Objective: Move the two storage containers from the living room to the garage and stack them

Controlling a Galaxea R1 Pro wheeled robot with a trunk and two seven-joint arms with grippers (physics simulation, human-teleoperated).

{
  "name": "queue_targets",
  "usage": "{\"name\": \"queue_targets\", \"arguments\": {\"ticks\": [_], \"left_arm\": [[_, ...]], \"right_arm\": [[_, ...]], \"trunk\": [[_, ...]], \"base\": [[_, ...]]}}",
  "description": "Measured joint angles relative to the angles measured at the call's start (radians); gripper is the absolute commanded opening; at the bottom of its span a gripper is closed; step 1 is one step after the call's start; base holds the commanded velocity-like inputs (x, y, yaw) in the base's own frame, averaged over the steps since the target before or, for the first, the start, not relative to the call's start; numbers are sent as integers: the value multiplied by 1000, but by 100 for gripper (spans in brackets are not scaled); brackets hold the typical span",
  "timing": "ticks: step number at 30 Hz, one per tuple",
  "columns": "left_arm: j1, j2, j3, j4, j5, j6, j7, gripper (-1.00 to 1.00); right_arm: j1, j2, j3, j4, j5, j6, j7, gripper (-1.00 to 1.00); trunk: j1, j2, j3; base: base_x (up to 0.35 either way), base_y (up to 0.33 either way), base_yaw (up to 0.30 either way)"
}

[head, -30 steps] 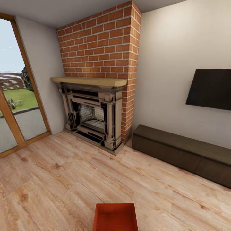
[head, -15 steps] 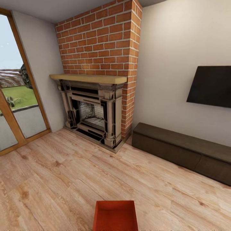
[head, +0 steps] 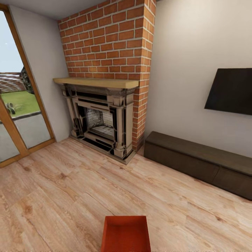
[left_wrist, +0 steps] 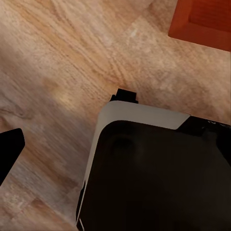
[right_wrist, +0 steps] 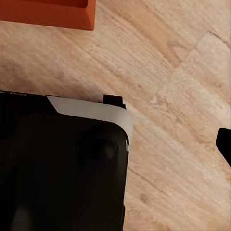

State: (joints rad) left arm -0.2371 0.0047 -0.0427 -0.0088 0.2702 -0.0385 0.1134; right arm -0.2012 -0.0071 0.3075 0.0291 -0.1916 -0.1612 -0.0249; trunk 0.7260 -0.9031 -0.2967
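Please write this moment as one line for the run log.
place: living room | seen: orange tub on wood floor, fireplace, bench, TV | held: nothing seen | garage: not reached

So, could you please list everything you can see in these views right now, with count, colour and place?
storage container: one, orange-red, on the wood floor at the near edge of the head view, open side up
fireplace: one, red brick with beige and black surround, in the corner
mantel shelf: one, light wood, above the firebox
bench: one, dark brown, along the right wall
TV: one, black, on the wall above the bench
glass door: one, wood-framed, at left
floor: light wood planks
robot base: black and grey, under both wrist cameras; end effector states cannot be told
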Motion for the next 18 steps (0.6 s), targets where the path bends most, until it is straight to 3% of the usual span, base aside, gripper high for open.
{"name": "queue_targets", "arguments": {"ticks": [18], "left_arm": [[0, 0, 0, 0, 0, 0, 0, 100]], "right_arm": [[0, -2, 0, 0, 0, -2, -4, 100]], "trunk": [[0, 0, -29]], "base": [[0, 0, 0]]}}
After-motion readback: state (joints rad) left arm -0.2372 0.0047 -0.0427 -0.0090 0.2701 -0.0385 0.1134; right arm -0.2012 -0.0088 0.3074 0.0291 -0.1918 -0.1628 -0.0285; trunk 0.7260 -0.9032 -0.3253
